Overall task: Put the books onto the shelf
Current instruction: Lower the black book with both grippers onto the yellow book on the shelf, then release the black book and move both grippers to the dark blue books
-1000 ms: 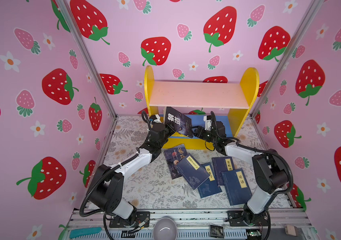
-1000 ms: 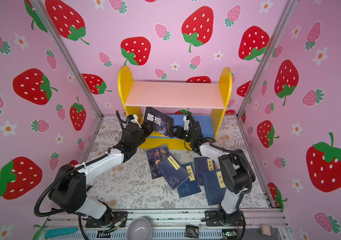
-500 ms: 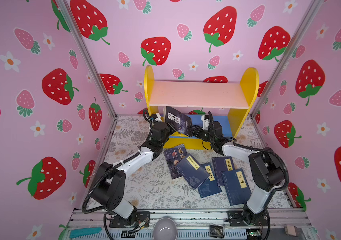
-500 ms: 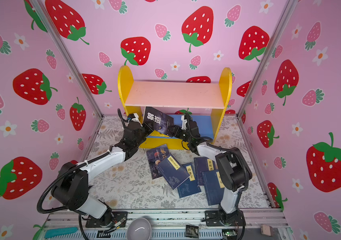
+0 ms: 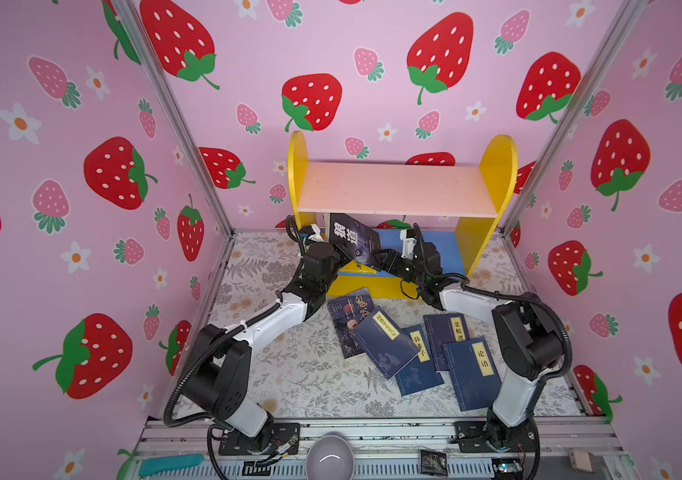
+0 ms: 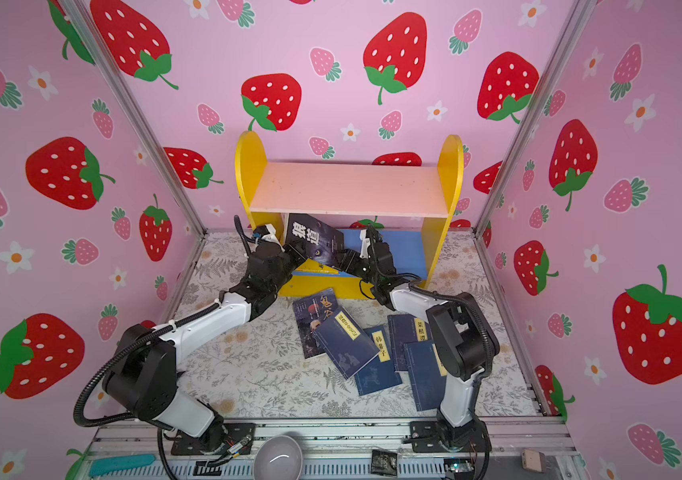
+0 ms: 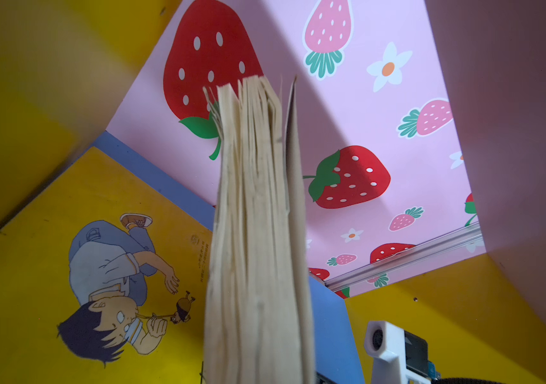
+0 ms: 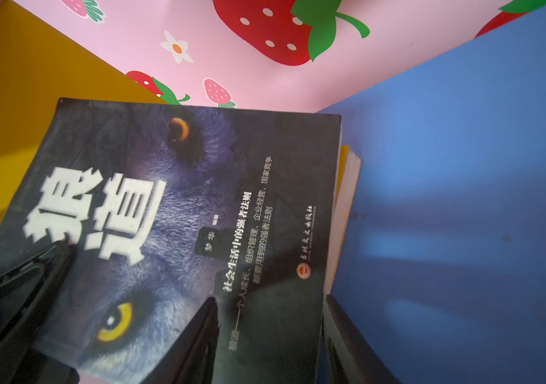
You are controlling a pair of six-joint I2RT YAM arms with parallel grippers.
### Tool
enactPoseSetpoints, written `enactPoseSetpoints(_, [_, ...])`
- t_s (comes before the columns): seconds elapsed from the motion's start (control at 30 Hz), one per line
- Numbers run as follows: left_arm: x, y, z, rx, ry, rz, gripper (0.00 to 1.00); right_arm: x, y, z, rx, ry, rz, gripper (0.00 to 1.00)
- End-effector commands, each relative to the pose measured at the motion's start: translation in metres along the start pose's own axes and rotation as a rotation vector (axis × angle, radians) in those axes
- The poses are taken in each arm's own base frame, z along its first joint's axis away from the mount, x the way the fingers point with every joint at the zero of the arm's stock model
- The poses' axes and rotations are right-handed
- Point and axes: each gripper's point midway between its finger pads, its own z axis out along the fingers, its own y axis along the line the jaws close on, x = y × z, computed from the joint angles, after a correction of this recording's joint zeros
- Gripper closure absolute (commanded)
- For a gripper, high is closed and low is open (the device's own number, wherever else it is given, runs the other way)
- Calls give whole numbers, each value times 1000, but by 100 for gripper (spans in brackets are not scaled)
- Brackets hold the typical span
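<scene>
1. Two hands meet at one black book [image 5: 352,240]. It stands tilted in the lower tier of the shelf [image 5: 497,178], and its top edge reaches up to the front edge of the pink upper board [image 5: 393,187]. I cannot tell whether the two touch.
2. The left hand [image 5: 340,255] is pressed together on the book's lower left edge. In the right wrist view one of its fingers [image 8: 15,292] lies on the cover just below the big white characters. In the left wrist view the yellowed page block fills the middle.
3. The right hand [image 5: 381,261] sits at the book's lower right corner. One finger [image 8: 198,339] lies over the cover and the other is just beside the page edge. The jaws stand apart, with the corner between them – whether they pinch it I cannot tell.
4. A yellow book [image 7: 65,206] with a cartoon boy on it lies flat at the left end of the blue lower board [image 5: 443,249], under the black book.
5. Five more books lie on the floral surface [image 5: 281,374] in front of the shelf. A dark portrait book [image 5: 345,320] is nearest the shelf. The four navy books [image 5: 472,374] with yellow labels fan out to its right, overlapping – one lies across the portrait book's corner.
</scene>
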Motion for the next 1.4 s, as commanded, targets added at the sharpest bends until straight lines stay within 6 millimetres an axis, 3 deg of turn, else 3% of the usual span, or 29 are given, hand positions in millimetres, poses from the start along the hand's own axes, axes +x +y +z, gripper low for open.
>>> enactPoseSetpoints(0.0, [-31,1,-7,-65,-90,13,71,45,3,11,-13,131,37,51])
enactPoseSetpoints(0.17, [-32,13,-16,-170,-66,36,50,51,-4,11,13,132,48,53])
enactPoseSetpoints(0.33, [-35,26,-34,-246,-70,34,40,55,-6,12,28,134,43,54])
enactPoseSetpoints(0.57, [-51,50,-84,-387,-101,95,19,58,-3,13,28,138,35,54])
enactPoseSetpoints(0.7, [-58,66,-108,-431,-80,154,17,65,3,14,25,148,27,54])
enactPoseSetpoints(0.93, [-41,92,-135,-378,-17,266,18,59,5,11,46,135,-39,54])
enactPoseSetpoints(1.13, [-36,105,-142,-368,0,259,18,39,2,0,114,103,-137,51])
enactPoseSetpoints(1.37, [-33,102,-129,-309,13,190,17,16,-3,-11,111,98,-219,49])
